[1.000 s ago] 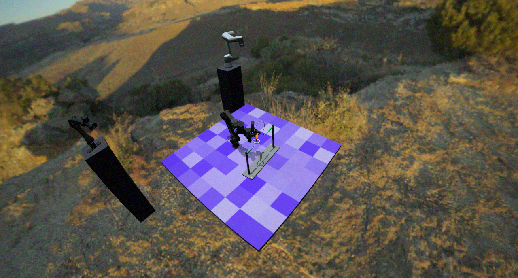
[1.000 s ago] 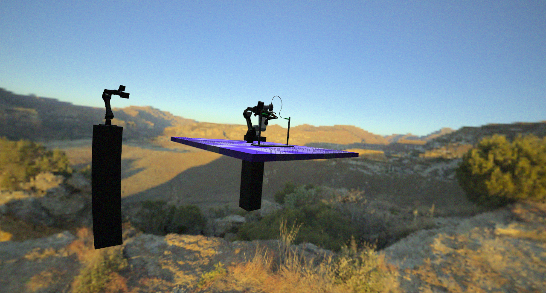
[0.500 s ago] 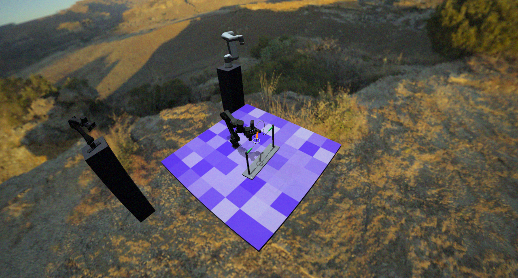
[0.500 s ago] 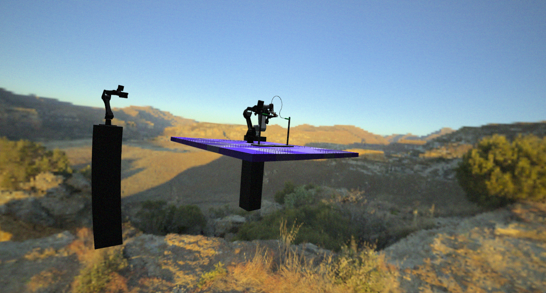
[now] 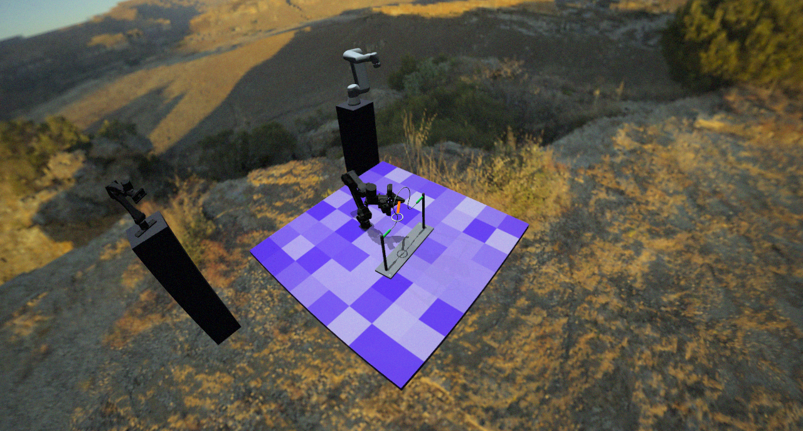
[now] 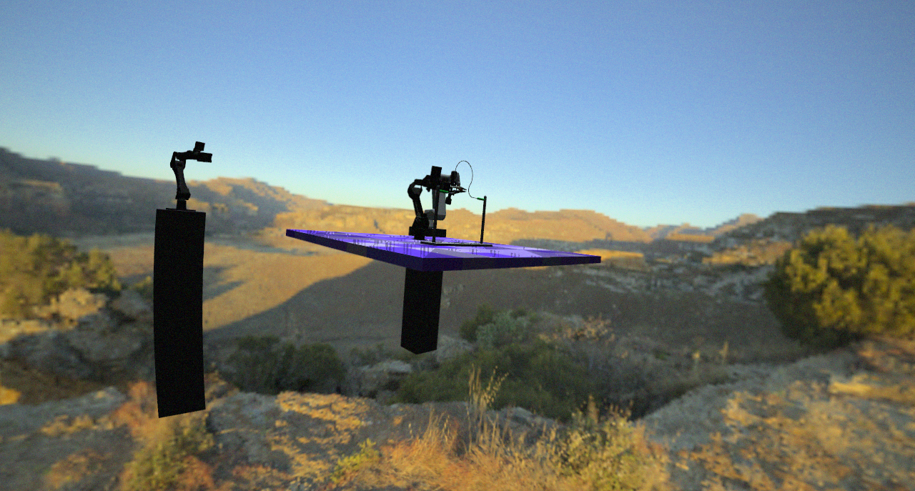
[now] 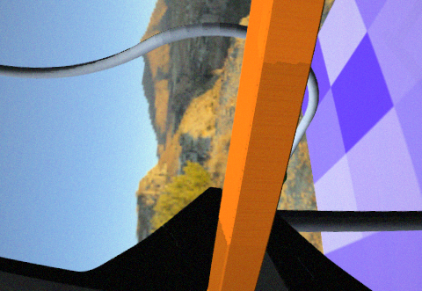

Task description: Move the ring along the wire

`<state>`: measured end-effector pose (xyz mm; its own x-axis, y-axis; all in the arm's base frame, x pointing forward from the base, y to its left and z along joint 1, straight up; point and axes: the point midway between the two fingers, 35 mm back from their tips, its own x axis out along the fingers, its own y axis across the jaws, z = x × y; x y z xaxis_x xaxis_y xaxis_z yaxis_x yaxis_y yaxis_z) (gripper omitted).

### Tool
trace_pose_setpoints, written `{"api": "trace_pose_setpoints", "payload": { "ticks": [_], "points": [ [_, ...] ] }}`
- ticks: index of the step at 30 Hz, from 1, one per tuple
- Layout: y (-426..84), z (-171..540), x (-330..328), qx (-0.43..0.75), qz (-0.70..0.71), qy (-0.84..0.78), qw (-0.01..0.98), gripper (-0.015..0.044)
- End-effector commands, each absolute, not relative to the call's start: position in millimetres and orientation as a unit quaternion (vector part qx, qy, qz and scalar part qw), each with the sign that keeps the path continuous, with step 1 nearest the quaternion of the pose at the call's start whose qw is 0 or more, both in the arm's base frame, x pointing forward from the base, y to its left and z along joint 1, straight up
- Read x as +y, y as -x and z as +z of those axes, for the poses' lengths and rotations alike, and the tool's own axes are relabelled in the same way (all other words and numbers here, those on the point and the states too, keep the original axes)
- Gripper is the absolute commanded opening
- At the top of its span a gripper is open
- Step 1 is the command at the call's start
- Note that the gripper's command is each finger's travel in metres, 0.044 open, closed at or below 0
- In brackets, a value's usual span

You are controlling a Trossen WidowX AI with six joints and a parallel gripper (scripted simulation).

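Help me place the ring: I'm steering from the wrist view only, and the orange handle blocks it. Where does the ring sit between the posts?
Observer: In the top view, the ring hangs under the handle, between the posts, past the near green part on the near post.
Operator: And the goal end?
Observer: The far green part, by the far post, lies beyond the wire's tall loop.

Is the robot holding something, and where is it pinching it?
Yes. The end effector is shut on the long orange handle of the thin ring, pinching the handle at its end farthest from the ring.
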<state>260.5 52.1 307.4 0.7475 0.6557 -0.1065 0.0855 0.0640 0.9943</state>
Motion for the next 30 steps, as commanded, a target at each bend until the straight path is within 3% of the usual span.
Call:
{"api": "trace_pose_setpoints", "payload": {
  "ticks": [1,30],
  "points": [
    [-260,319,52,0.28,0.222,-0.666,0.655,-0.015],
    [-261,388,30,0.247,0.26,-0.789,0.499,-0.015]
  ]
}}
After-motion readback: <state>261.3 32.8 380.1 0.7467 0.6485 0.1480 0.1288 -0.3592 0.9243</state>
